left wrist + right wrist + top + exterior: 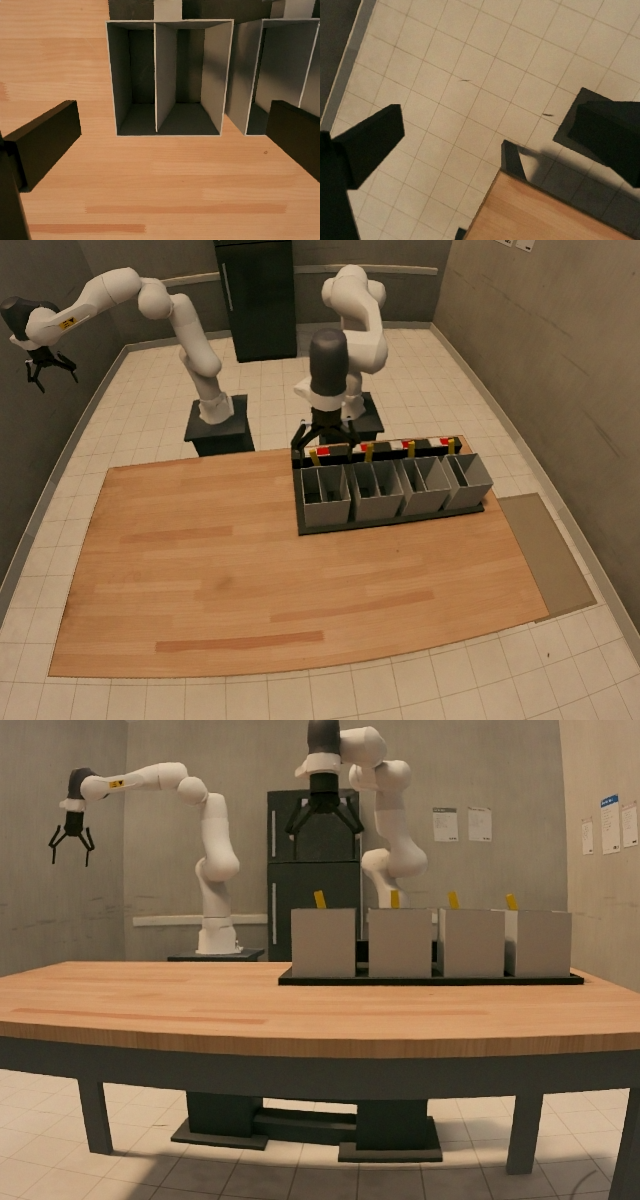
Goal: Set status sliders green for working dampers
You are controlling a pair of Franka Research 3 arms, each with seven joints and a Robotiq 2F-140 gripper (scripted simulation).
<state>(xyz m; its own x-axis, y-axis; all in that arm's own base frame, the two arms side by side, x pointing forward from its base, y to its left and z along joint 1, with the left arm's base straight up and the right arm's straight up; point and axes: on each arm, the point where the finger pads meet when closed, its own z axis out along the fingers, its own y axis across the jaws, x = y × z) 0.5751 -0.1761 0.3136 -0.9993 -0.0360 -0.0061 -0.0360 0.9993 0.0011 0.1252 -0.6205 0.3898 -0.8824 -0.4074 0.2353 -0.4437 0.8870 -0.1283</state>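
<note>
A grey open-topped damper [326,513] [323,942] [165,75] stands leftmost in the top view. To its right stand the second damper [378,503] [399,942] [240,80], third damper [426,498] [473,942] and rightmost damper [467,494] [540,942]. Each has a yellow lever behind it. The sliders on the black rail behind show red windows [322,451] [405,444] [444,441]; the second is partly hidden by its lever. My left gripper [326,459] [324,855] [173,117] is open above the leftmost damper. My right gripper [59,386] [70,864] [489,119] is open, far left, off the table.
The dampers stand on a dark base tray [392,523] [434,980] at the right rear of the wooden table [217,570] [180,1009] [535,215]. Tall yellow levers rise above the damper tops. Behind the table stand the arm pedestals and a dark fridge [261,302].
</note>
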